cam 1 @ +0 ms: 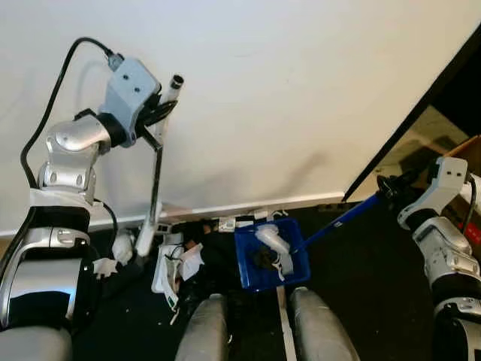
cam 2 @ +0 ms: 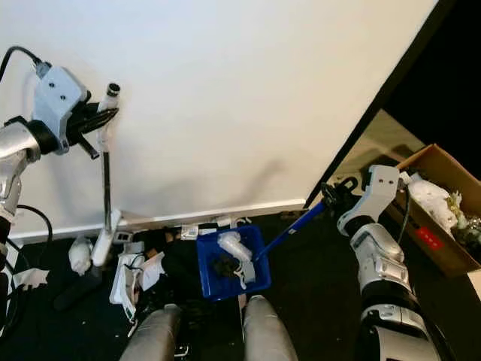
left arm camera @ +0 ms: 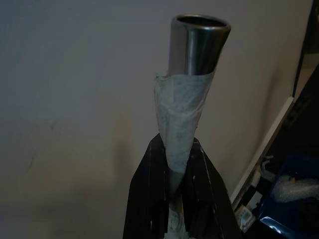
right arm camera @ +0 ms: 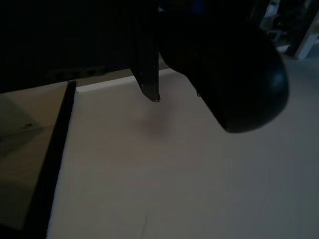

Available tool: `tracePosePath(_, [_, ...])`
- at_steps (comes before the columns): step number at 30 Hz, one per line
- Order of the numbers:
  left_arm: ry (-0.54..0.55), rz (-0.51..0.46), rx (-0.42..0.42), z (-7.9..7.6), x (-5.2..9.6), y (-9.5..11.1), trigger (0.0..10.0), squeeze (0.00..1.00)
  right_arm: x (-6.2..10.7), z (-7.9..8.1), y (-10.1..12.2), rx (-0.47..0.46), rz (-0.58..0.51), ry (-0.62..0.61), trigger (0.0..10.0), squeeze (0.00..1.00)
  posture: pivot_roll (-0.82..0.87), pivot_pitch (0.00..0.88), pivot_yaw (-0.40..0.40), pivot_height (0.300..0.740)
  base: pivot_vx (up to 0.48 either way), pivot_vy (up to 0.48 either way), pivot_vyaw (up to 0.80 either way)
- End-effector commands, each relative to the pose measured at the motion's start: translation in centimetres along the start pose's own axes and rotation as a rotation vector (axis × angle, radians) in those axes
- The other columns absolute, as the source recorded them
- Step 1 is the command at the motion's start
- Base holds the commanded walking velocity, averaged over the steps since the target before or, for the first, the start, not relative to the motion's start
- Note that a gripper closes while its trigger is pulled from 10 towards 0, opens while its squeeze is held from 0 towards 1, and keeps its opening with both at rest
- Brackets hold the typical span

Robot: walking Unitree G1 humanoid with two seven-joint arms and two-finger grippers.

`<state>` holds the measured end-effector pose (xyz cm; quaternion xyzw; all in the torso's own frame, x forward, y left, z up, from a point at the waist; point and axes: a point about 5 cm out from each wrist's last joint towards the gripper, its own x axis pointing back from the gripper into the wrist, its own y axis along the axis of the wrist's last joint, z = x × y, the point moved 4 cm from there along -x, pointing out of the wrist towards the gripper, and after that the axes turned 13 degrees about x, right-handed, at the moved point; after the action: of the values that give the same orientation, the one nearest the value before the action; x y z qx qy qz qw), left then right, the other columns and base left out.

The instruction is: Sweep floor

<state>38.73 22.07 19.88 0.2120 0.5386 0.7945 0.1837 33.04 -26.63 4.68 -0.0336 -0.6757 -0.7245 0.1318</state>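
Looking at the upper left of the frame, you've got the left gripper (cam 1: 159, 113) clamped on the broom (cam 1: 156, 184), a metal pole with white tape near its top, standing upright against the white wall (cam 1: 301, 90). Right gripper (cam 2: 334, 194), mid right, grips the handle of the blue dustpan (cam 1: 270, 254), which holds white scraps. Paper litter (cam 1: 176, 263) crowds the baseboard; dark floor (cam 1: 368, 286) lower right looks open.
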Motion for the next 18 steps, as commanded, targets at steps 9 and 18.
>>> tracePosePath(9, [0.078, -0.083, 0.154, -0.2, 1.0, -0.9, 10.0, 0.00, 0.6, 0.3, -0.6, -0.283, -0.025, 0.079, 10.0, 0.00, 0.02, 0.077, 0.058, 0.740, 0.000, 0.000, 0.00])
tracePosePath(18, [0.117, -0.031, 0.197, -1.1, 2.4, -3.8, 10.0, 0.00, 1.0, -0.7, 0.2, -0.203, -0.029, 0.060, 10.0, 0.00, 0.03, 0.064, 0.050, 0.740, 0.000, 0.000, 0.00])
